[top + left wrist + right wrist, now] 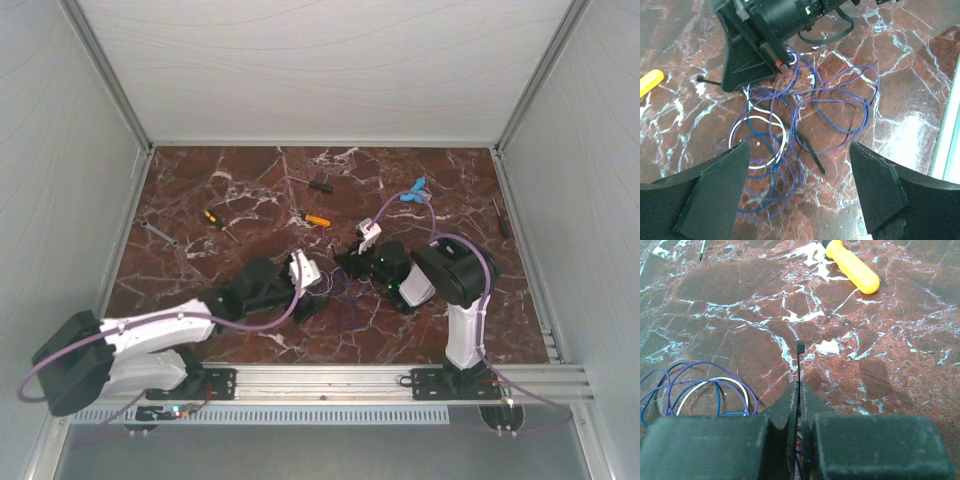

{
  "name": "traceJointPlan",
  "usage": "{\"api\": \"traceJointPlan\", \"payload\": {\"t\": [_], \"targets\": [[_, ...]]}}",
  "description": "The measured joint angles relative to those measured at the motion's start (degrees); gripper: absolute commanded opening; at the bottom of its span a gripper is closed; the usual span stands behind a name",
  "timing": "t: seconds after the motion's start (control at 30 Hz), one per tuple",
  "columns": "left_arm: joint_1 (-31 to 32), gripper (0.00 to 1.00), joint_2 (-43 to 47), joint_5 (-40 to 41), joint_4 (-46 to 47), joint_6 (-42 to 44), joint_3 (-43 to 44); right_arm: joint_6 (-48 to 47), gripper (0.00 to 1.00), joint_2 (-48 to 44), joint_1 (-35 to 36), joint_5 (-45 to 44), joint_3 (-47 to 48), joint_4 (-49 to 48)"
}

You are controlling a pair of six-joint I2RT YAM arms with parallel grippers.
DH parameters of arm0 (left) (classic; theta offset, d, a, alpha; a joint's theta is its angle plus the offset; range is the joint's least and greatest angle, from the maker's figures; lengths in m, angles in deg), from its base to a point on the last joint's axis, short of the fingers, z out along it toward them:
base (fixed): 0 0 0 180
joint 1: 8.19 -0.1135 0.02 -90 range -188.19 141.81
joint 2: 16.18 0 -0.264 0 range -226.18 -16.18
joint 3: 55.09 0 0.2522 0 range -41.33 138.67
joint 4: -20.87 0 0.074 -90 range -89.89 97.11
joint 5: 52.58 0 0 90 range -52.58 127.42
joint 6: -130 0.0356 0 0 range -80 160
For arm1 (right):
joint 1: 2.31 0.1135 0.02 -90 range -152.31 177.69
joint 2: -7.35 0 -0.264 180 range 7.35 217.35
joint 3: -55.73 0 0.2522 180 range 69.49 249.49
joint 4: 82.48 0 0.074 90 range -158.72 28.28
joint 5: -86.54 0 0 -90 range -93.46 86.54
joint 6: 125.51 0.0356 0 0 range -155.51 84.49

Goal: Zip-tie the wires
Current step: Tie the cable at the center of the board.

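The wires (775, 135) are thin blue, purple and white loops, loose on the marble in the left wrist view. My left gripper (800, 167) hangs open just above their near edge, nothing between its fingers (720, 190). My right gripper (800, 390) is shut on a black zip tie (800, 347), whose head sticks out past the fingertips. The tie's tail (811, 154) lies across the wires. From above, the left gripper (316, 290) and right gripper (345, 268) meet over the wires (338, 288) at mid-table. The wires (700, 390) also show at the lower left of the right wrist view.
An orange-handled screwdriver (317, 220), a yellow one (211, 217), a black one (319, 185) and a wrench (158, 234) lie behind the grippers. A blue clip (413, 190) and a dark tool (500, 216) lie at the back right. Grey walls (60, 200) enclose the table.
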Motion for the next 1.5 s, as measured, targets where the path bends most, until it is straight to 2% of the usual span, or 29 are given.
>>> {"api": "traceJointPlan", "payload": {"t": [0.13, 0.3, 0.4, 0.5, 0.73, 0.87, 1.0, 1.17, 1.27, 1.5], "targets": [[0.0, 0.75, 6.9, 1.9, 8.9, -1.2, -10.5, 0.7, 0.00, 0.7, -0.3, 1.0, 0.1, -0.9], [-0.2, 0.67, 5.6, 1.0, 19.3, -2.1, -22.2, 1.0, 0.00, 1.5, -0.5, 3.7, 1.4, -0.4], [-0.2, 0.66, 0.8, 0.0, 25.4, -2.4, -23.8, 1.0, 0.00, 1.7, -0.6, 5.3, 2.7, 0.7], [-0.5, 0.64, -5.4, -1.1, 35.9, -2.7, -25.3, 1.0, 0.00, 1.7, -0.6, 6.3, 3.1, 1.2], [-2.5, 0.58, -24.2, -4.7, 60.3, -3.1, -26.5, 1.0, 0.00, 1.7, -0.7, 7.4, 3.1, 1.9], [-3.0, 0.56, -34.5, -7.0, 69.6, -2.9, -26.0, 1.1, 0.00, 1.7, -0.8, 7.7, 3.1, 1.9], [-3.0, 0.55, -36.9, -7.8, 71.3, -1.3, -24.4, 1.6, 0.00, 1.9, -0.9, 7.8, 3.1, 1.9], [-3.0, 0.49, -36.9, -9.2, 71.3, 1.3, -23.5, 2.1, 0.00, 2.4, -0.9, 8.0, 3.5, 1.9], [-3.0, 0.42, -37.6, -10.0, 71.5, 2.5, -22.1, 2.3, 0.00, 2.7, -0.9, 8.2, 3.8, 1.9], [-3.0, 0.43, -38.8, -11.1, 71.8, 4.0, -19.7, 2.4, 0.00, 2.7, -1.0, 8.3, 3.8, 1.9]]}}
